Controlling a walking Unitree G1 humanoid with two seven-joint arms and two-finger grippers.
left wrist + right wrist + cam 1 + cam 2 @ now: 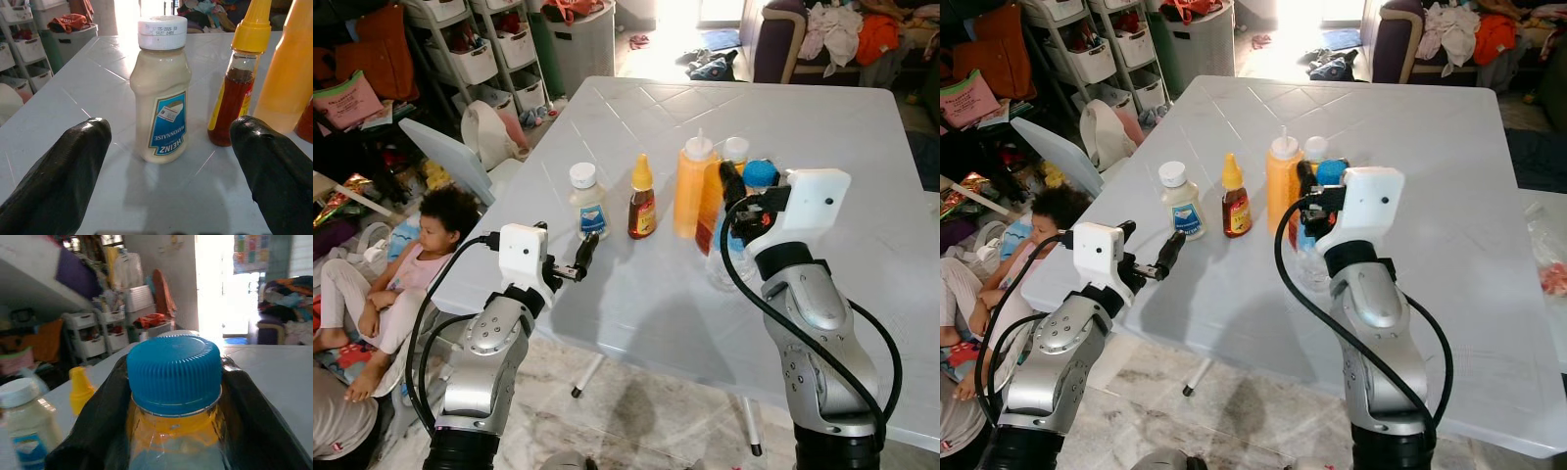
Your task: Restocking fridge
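Around a ribbed blue-capped bottle, right hand clamps.

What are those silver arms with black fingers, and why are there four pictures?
They belong to a walking robot that helps at home. Two pictures come from its head, looking down at a white table. The other two come from small cameras on its wrists. Each arm ends in an end effector, its hand. On the table stand a mayonnaise bottle, a small brown sauce bottle, a tall orange squeeze bottle and a blue-capped bottle. The right end effector has its fingers on both sides of the blue-capped bottle's neck, gripping it. The left end effector is open, pointing at the mayonnaise. A child sits on the floor beside the table.
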